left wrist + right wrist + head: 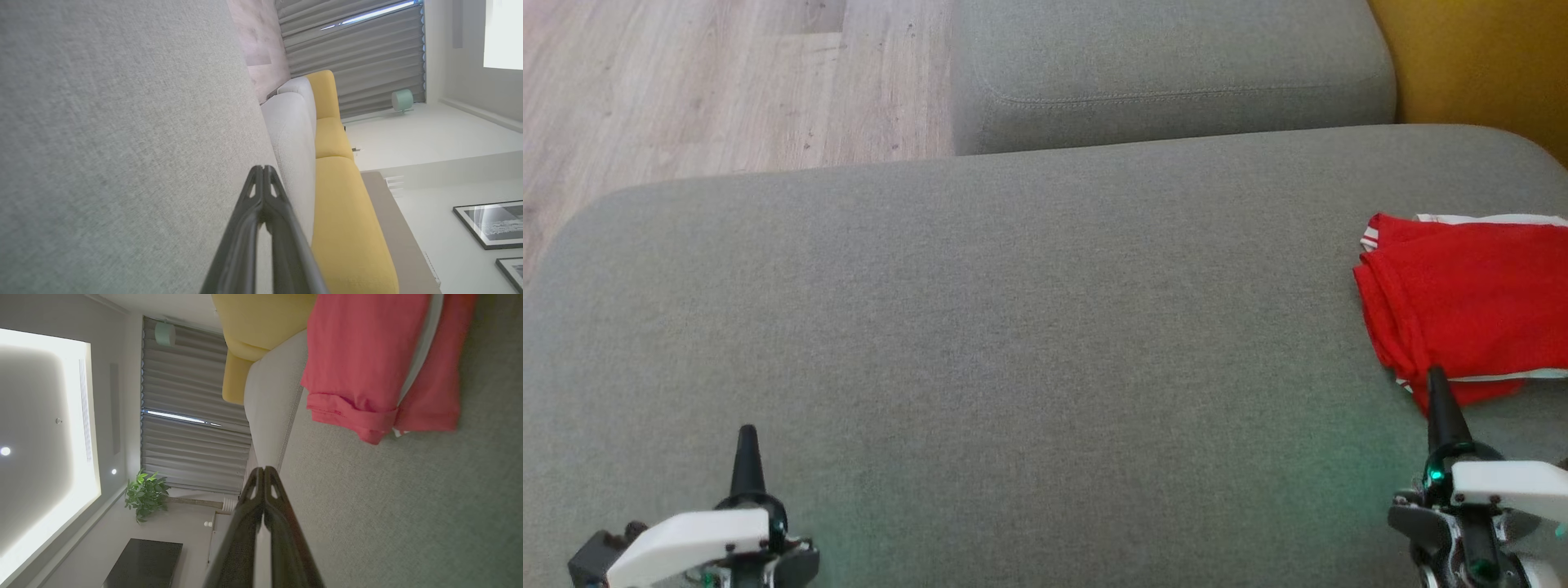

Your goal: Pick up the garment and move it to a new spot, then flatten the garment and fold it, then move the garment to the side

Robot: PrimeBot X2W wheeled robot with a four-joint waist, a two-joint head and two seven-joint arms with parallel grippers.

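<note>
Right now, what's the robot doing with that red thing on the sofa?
Nothing is being held. The red garment lies folded up at the right side of the grey cushion. The left gripper and the right gripper are both shut and empty, over the cushion. The right one is near the garment, not touching it.

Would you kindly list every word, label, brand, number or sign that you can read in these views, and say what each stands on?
No text can be read in any view.
The garment shows white stripes but no print or tag.
The framed picture is too blurred to tell whether it carries any writing.
The cushion is plain grey fabric.
</note>
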